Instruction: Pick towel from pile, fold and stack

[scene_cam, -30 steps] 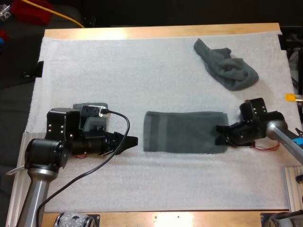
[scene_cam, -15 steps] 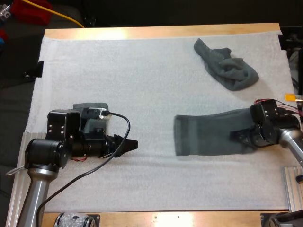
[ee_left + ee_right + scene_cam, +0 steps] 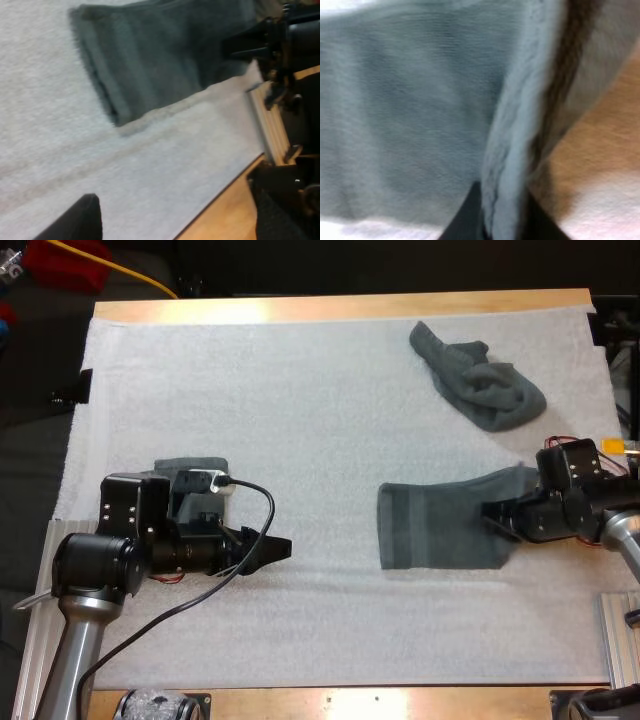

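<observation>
Near the right edge of the wooden table [image 3: 340, 308], the right tool [image 3: 490, 518] is pinching one end of a dark grey-green towel [image 3: 440, 528], its black fingers [image 3: 463, 216] pressing the thick, plush hem from both sides. The towel is lying partly on the nubbly white mat [image 3: 300, 400], its held end lifted, with a woven band running across its free end. A crumpled towel [image 3: 480, 380] is sitting in soft lumps toward the far right corner. Toward the left edge, the left tool [image 3: 275, 548] is pointing at the held towel from well apart, its fingers standing apart and holding nothing. A small folded stack [image 3: 190, 468] is lying partly covered just beyond it.
</observation>
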{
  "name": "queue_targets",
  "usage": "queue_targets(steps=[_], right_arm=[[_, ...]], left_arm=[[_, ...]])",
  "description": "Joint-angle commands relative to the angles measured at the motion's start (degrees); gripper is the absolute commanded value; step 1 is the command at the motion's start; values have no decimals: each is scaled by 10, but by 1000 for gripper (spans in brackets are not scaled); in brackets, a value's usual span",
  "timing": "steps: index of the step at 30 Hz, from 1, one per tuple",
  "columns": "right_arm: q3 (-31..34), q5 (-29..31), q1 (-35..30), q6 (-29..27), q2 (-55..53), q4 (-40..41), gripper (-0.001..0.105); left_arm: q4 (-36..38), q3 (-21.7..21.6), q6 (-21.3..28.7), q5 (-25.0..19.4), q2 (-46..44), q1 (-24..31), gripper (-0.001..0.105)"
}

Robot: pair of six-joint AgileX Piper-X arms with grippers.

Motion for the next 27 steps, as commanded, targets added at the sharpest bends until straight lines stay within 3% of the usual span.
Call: queue_targets(steps=[1,8,16,27], right_arm=[[-4,-31,4,11,-1,0,2],[-4,-33,67,15,0,-26,2],[-4,-37,139,84,44,-103,2],[-4,-46,167,140,112,-176,2]], left_arm=[[-1,-2,4,20,-2,1,63],[-1,-2,6,24,-2,1,63],[-1,-2,6,24,-2,1,63],[-1,-2,6,24,-2,1,63]])
